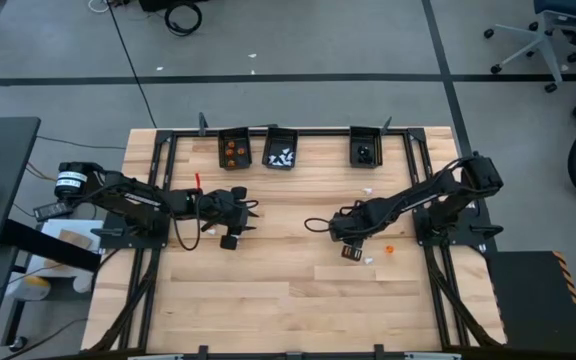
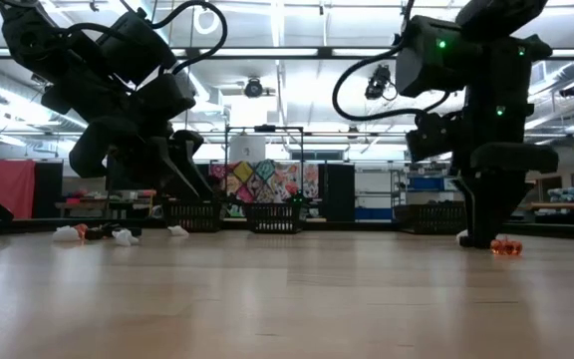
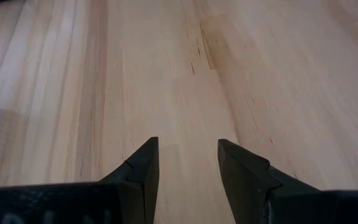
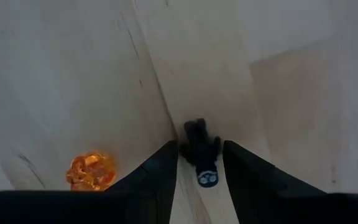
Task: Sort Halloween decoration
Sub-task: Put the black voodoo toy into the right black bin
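Wooden table (image 1: pixel 298 300) with black frame; three black bins at far edge: left bin (image 1: pixel 233 150) has orange trinkets, middle bin (image 1: pixel 280 152) white ones, right bin (image 1: pixel 365 148) a black one. Loose white trinket (image 1: pixel 366 189) lies near the right bin, another white one (image 1: pixel 369 260) just beside the right gripper. No readable writing. Right gripper (image 4: pixel 200 163) is down at the table, right of centre, fingers part open with a black trinket (image 4: pixel 201 152) between the tips; cannot tell if they pinch it. Orange trinket (image 4: pixel 91 172) lies on the wood just beside that gripper, apart from it. Left gripper (image 3: pixel 188 163) hangs over bare wood left of centre, fingers open, holding nothing
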### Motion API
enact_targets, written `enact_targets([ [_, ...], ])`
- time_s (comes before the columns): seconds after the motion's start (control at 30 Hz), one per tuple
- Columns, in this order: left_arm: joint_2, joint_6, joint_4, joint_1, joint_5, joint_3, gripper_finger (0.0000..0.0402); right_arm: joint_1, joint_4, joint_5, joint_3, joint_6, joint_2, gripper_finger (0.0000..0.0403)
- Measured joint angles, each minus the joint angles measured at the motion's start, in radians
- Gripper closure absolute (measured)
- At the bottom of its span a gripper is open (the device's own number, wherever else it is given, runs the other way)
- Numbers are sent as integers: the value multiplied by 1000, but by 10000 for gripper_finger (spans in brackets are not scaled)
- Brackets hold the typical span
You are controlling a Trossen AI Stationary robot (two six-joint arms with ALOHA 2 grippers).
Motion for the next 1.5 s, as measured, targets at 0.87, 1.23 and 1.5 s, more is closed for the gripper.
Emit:
enact_targets([
  [0.87, 0, 1, 0, 0, 0, 0, 258, -1, -33, -25, 37, -52, -13, 357],
  [1.23, 0, 1, 0, 0, 0, 0, 258, -41, -236, 22, 193, -113, -14, 356],
  [1.5, 0, 1, -4, 0, 0, 0, 258, -167, -445, 320, 253, -101, -35, 356],
])
